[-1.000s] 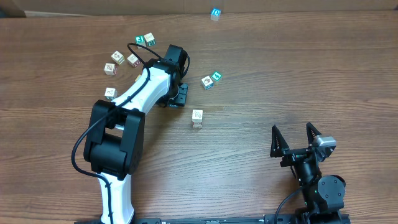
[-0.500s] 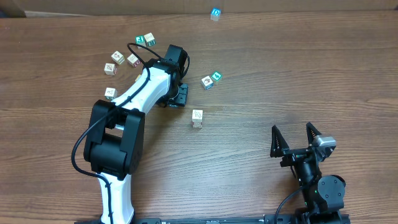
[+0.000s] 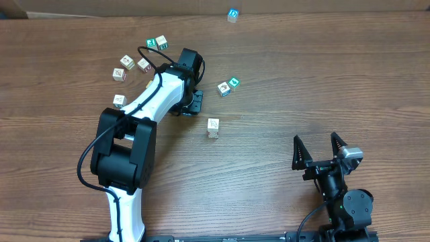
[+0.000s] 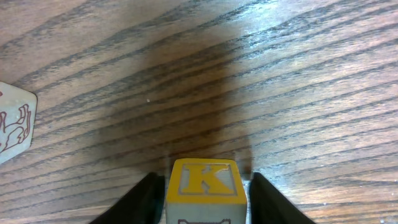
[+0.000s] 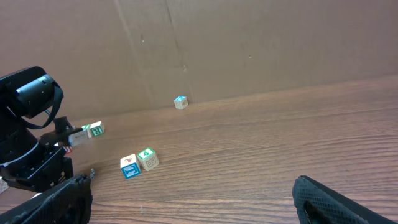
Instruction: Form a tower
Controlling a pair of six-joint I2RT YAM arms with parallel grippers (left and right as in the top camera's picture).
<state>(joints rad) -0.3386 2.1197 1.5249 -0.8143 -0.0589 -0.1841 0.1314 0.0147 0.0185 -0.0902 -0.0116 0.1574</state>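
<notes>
A short tower of cream cubes stands mid-table. My left gripper is down at the table just up-left of it. In the left wrist view my left gripper has a yellow cube with a K between its black fingers. The fingers stand close on both sides, and a thin strip of table shows at the right one. This cube is hidden in the overhead view. My right gripper rests open and empty near the front right edge.
Loose cubes lie behind the left arm: a green-faced pair, several cream ones, one beside the arm. A blue and green pair sits right of the gripper. A blue-topped cube is at the far edge.
</notes>
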